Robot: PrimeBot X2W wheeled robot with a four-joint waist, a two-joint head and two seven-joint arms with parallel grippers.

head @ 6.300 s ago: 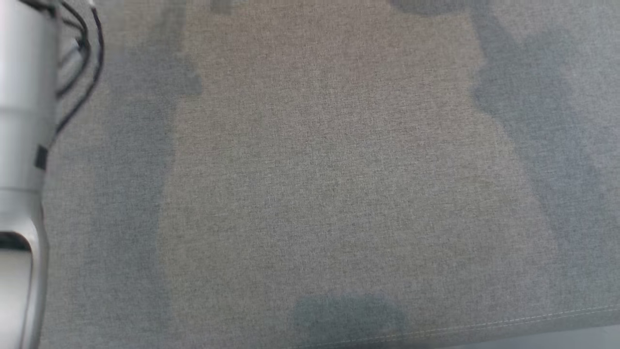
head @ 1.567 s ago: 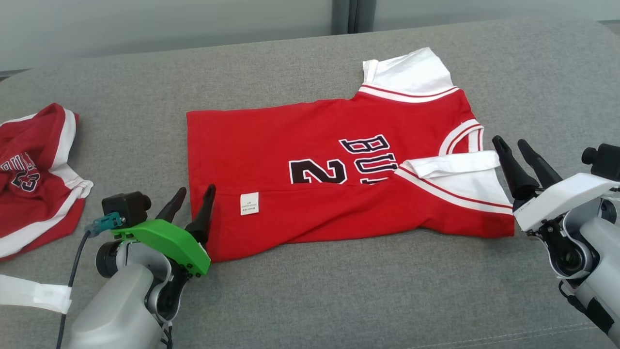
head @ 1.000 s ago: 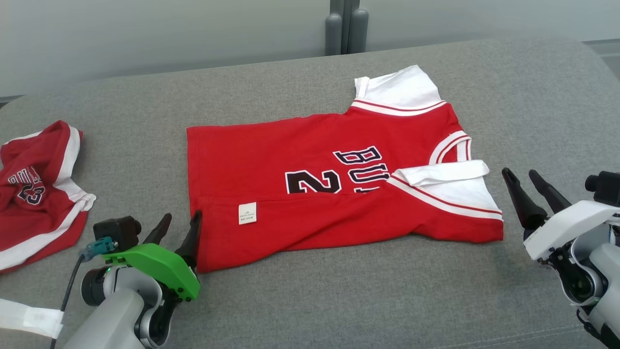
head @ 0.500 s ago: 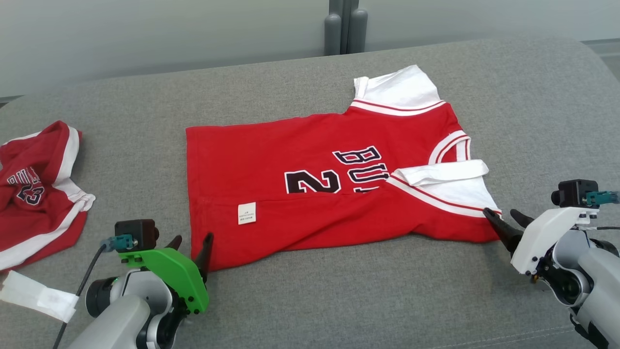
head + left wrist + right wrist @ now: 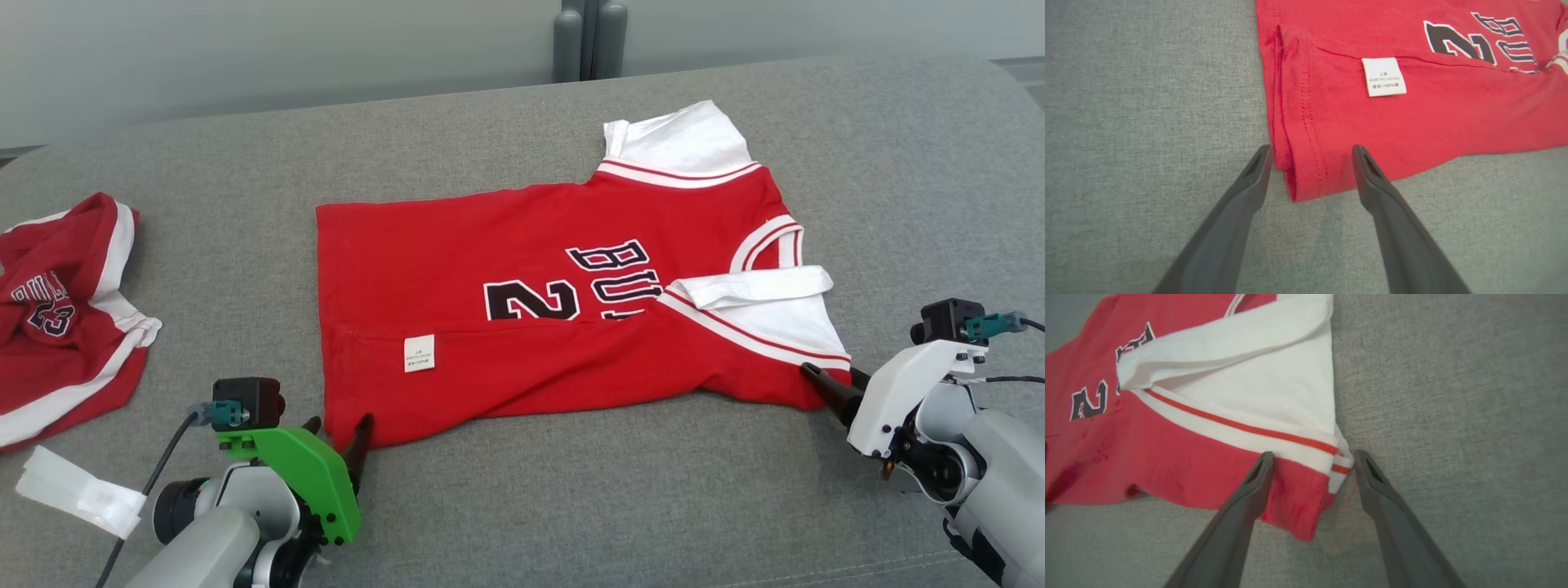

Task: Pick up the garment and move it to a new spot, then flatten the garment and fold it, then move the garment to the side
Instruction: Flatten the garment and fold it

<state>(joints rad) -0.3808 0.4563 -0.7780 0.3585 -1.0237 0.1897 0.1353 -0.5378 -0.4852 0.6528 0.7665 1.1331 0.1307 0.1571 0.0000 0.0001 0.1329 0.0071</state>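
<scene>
The red cloth sports shirt with white sleeves [image 5: 531, 269] lies flat in the middle of the grey cloth cushion [image 5: 571, 506], with its neck end to the right and its bottom hem to the left. A crumpled red and white cloth garment [image 5: 57, 327] lies at the cushion's left edge, well apart from the shirt. The left gripper [image 5: 339, 425] is at the shirt's front left corner, with that corner between its fingers. The right gripper [image 5: 829, 374] is at the shirt's front right corner, with that corner between its fingers too.
</scene>
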